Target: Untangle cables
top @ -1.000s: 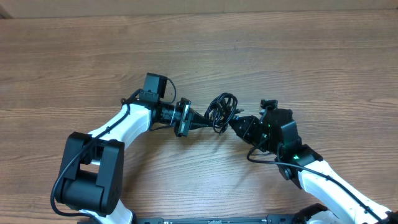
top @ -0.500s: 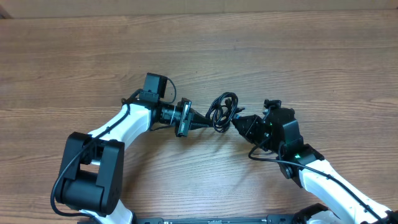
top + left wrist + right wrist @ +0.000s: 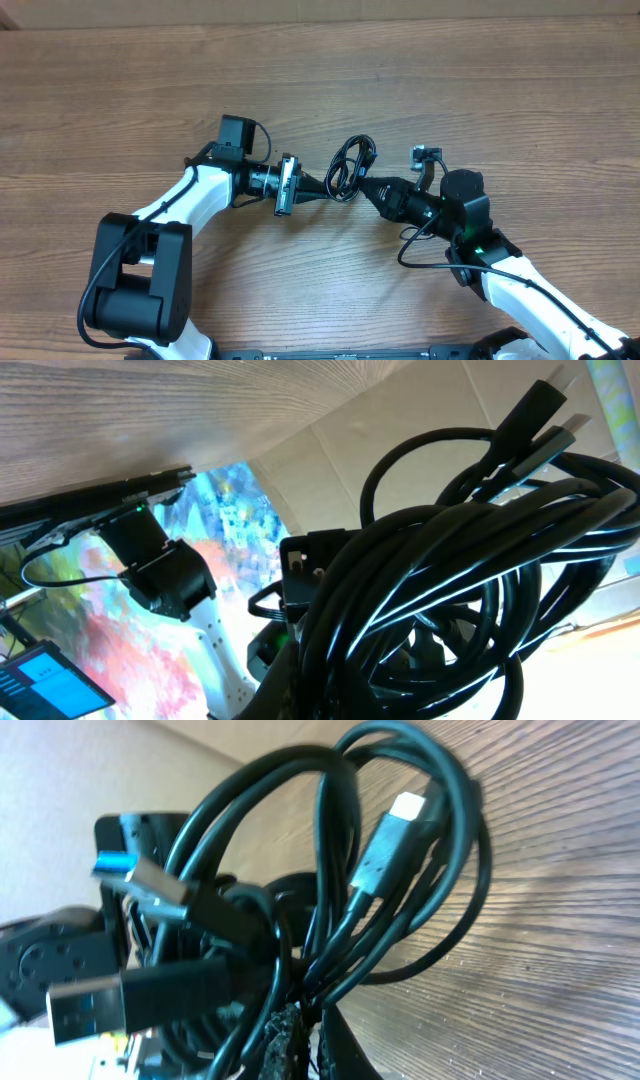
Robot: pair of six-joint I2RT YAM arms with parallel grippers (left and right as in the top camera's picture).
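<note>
Cables [image 3: 345, 172] hang bunched between the left pincer [image 3: 325, 189] and right pincer [image 3: 368, 185], both clamped on them.

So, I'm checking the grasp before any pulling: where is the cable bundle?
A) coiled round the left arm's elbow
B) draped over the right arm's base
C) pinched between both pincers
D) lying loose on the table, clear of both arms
C: in the overhead view the cables sit gripped between the tips of the left pincer and the right pincer.
</note>
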